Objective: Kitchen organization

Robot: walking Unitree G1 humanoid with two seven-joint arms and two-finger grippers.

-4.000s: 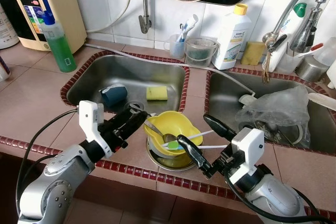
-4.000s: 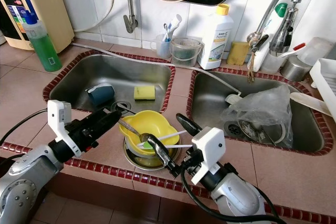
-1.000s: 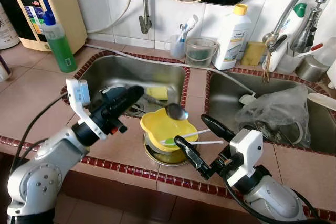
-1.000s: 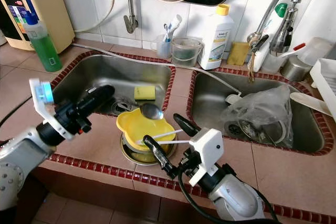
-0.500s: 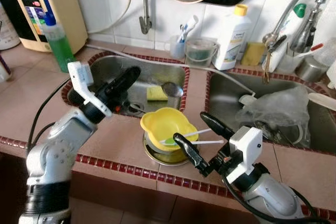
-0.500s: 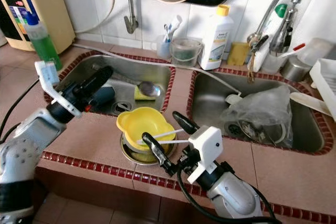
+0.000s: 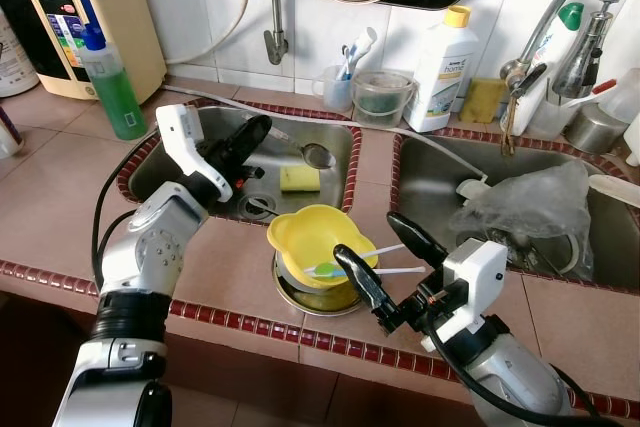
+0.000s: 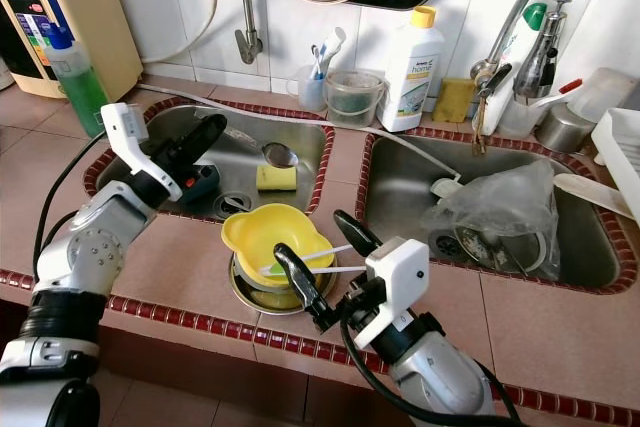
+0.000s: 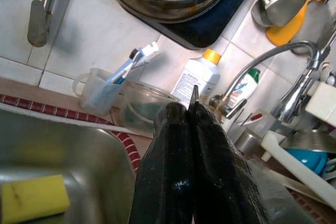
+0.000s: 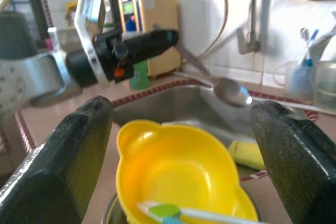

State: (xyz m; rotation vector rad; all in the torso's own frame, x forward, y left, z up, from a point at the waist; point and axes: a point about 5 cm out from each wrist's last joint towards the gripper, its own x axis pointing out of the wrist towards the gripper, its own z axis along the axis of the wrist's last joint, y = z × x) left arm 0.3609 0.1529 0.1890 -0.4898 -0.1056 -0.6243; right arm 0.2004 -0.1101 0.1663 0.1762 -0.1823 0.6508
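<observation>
From the head we look forward and down on the double sink (image 7: 240, 162) and tiled counter — both eyes share this scene, the right eye's framing shifted slightly. The left wrist camera faces along its closed fingers (image 9: 191, 171) toward the back wall (tap (image 9: 273, 61) and detergent bottle (image 9: 197, 80) beyond). The right wrist camera sits close over the yellow bowl (image 10: 178, 177), facing the left gripper (image 10: 168, 38) — which the head views also show.
</observation>
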